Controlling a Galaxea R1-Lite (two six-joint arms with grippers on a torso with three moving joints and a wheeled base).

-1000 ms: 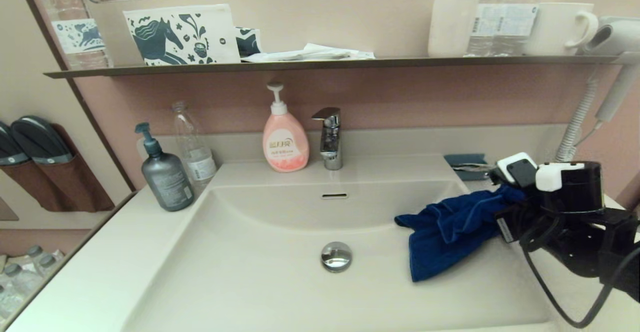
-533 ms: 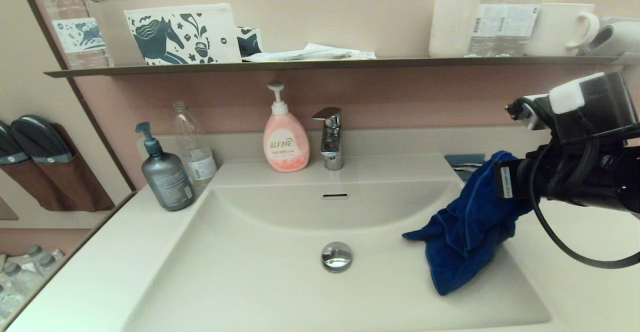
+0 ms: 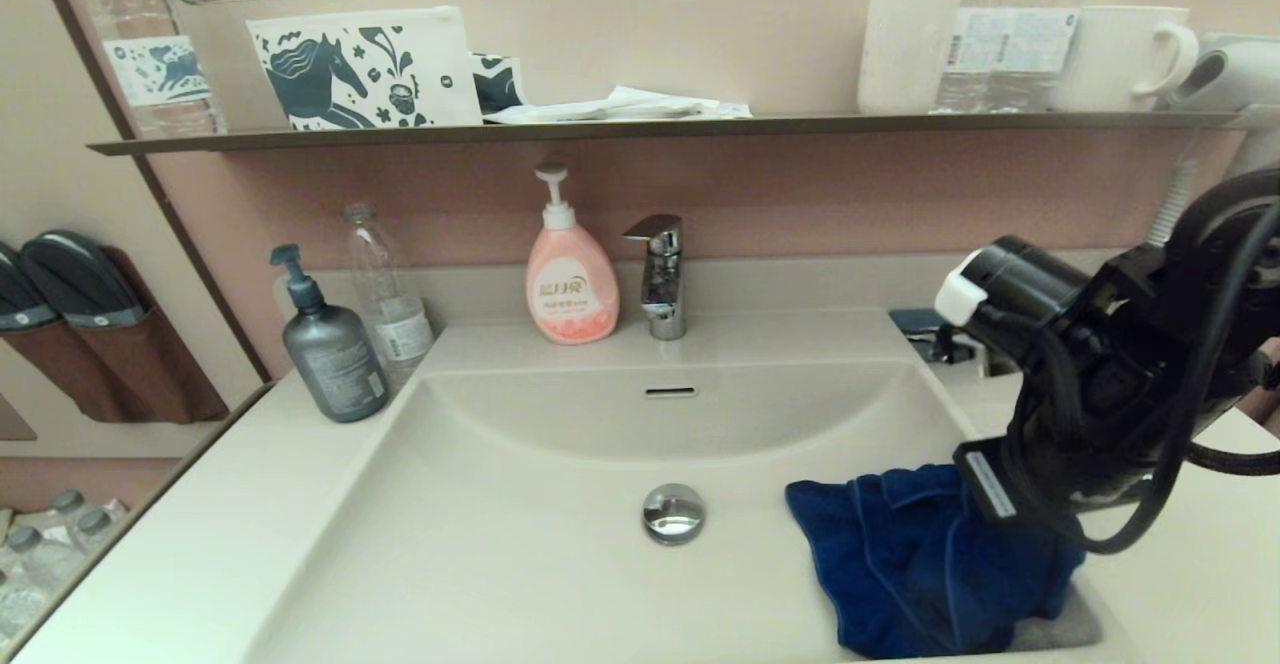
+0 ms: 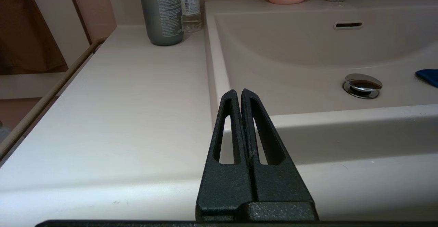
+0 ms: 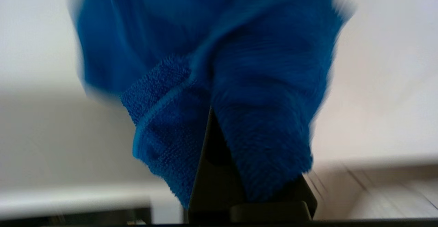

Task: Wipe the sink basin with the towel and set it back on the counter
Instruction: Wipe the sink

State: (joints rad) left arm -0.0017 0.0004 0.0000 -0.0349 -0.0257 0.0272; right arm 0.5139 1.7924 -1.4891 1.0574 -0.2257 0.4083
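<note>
The royal-blue towel (image 3: 900,564) lies bunched in the front right corner of the off-white sink basin (image 3: 560,444), to the right of the chrome drain plug (image 3: 673,513). My right gripper (image 5: 212,117) is shut on the towel (image 5: 267,83), and cloth wraps over its fingers; in the head view the black wrist hides them. The overflow slot (image 3: 669,391) shows on the basin's back wall. My left gripper (image 4: 238,92) is shut on nothing and hovers over the counter (image 4: 119,100) at the basin's front left rim. A tip of the towel (image 4: 427,76) shows there too.
On the counter (image 3: 200,524) at the back left stand a grey pump bottle (image 3: 330,344) and a clear bottle (image 3: 388,294). A pink soap bottle (image 3: 570,284) and the faucet (image 3: 660,274) stand behind the basin. A teal tray (image 3: 925,329) lies back right, under the dark shelf (image 3: 650,127).
My right arm first lifted the towel up by the basin's right rim, then swung it down and toward me into the front right corner. The left arm has not moved.
</note>
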